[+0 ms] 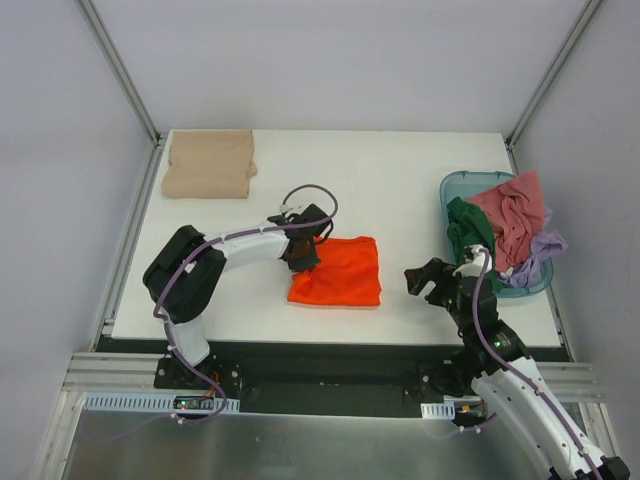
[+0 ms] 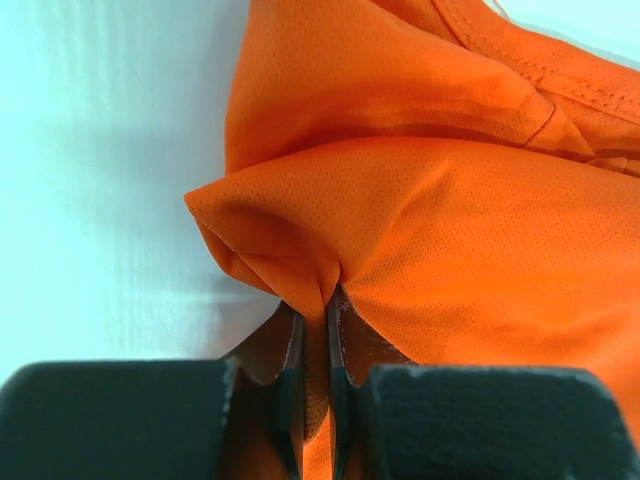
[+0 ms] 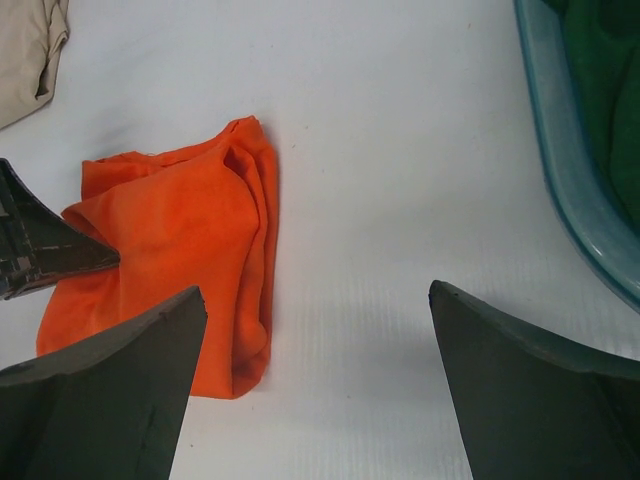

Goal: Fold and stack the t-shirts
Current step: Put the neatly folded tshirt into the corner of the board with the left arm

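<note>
A folded bright orange t-shirt point(image 1: 340, 270) lies mid-table. My left gripper point(image 1: 300, 255) is at its left edge, shut on a pinched ridge of the orange cloth point(image 2: 320, 290), which bunches up between the two fingers. A folded tan-beige t-shirt point(image 1: 209, 163) rests at the far left corner. The right gripper point(image 1: 425, 282) hovers open to the right of the orange t-shirt point(image 3: 170, 250), nothing between its fingers. Pink point(image 1: 513, 215), dark green point(image 1: 466, 228) and lilac point(image 1: 541, 250) shirts are heaped at the right.
A teal plastic tub point(image 1: 455, 185) holds the heaped shirts at the table's right edge; its rim point(image 3: 560, 170) shows in the right wrist view. Grey walls with metal posts enclose the white table point(image 1: 400, 180).
</note>
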Controlling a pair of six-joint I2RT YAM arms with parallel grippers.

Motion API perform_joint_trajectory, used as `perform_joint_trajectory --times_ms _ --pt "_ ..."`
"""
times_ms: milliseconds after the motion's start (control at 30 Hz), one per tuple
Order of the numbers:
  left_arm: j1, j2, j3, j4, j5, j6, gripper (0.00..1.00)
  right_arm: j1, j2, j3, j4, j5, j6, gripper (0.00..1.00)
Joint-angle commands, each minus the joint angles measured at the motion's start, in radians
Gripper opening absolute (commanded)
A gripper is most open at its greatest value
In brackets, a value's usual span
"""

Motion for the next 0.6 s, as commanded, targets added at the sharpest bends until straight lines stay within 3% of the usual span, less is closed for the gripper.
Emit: perform_joint_trajectory --times_ms 0,133,300,567 --pt "0.001 0.069 0.054 -0.174 -0.321 0.154 0.00 -0.001 -0.016 0.039 -0.024 0.043 -0.024 0.96" --pt "0.007 0.058 0.163 -0.190 -0.510 0.321 0.00 -0.001 -0.022 0.042 -0.033 0.049 -0.029 0.96" --pt "0.047 0.172 0.346 -0.167 -0.749 0.539 0.00 -0.002 -0.027 0.031 -0.027 0.078 -0.038 0.96" --pt "0.231 0.302 0.553 0.047 -0.694 0.893 0.00 -0.001 -0.030 0.034 -0.025 0.122 -0.078 0.96"
